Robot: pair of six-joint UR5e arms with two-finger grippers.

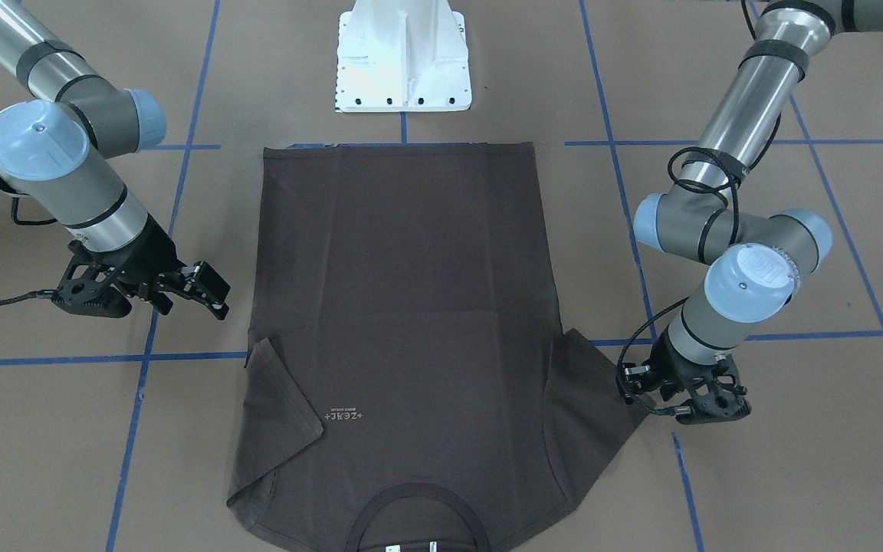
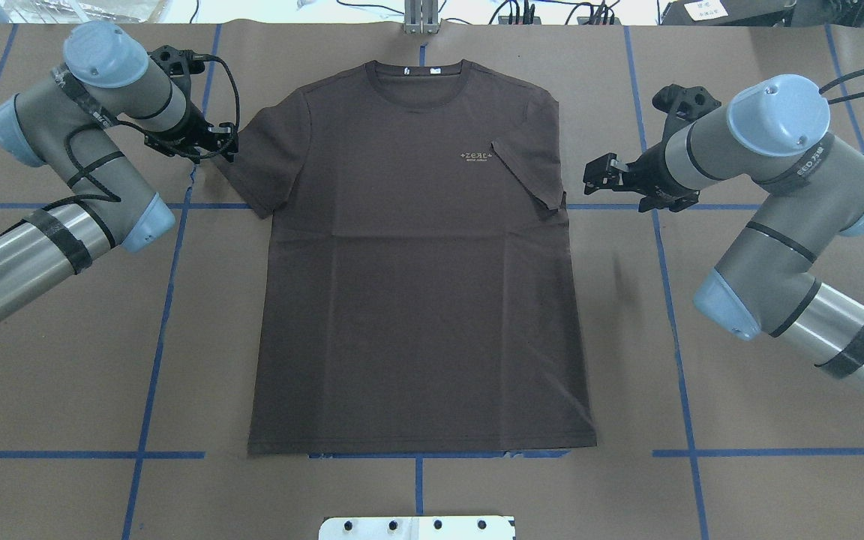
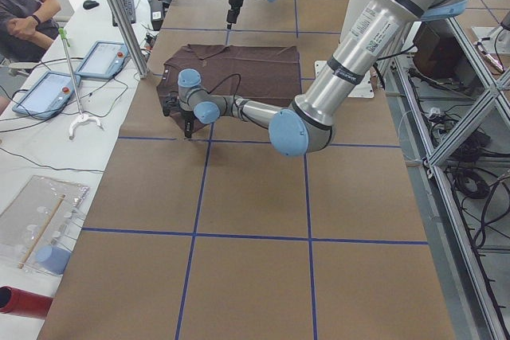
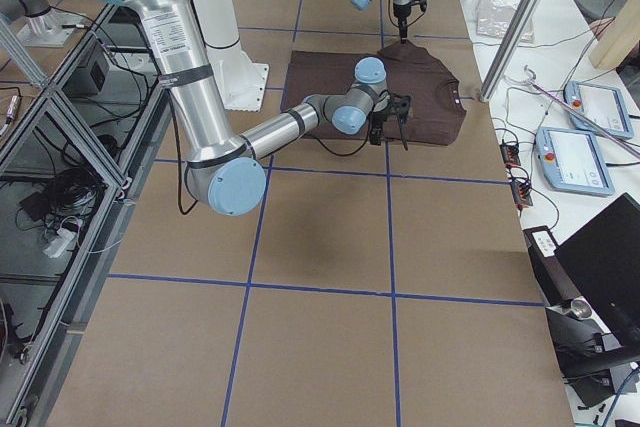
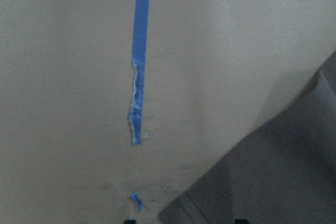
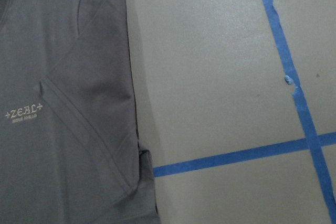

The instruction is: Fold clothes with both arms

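— Left gripper (image 2: pixel 228 144)?
— Fingers spread, at the sleeve edge of the matte brown T-shirt (image 2: pixel 417 285).
— Right gripper (image 2: pixel 595 174)?
— Spread too, clear of the sleeve folded flat beside it.

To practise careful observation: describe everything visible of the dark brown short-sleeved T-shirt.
The dark brown short-sleeved T-shirt lies flat, front up, on the brown paper-covered table, lightly creased. Its ribbed round collar, with white neck tags, points away from the robot. Pale lettering marks the chest. One sleeve is folded inward over the chest; the other lies spread, the left gripper at its edge.
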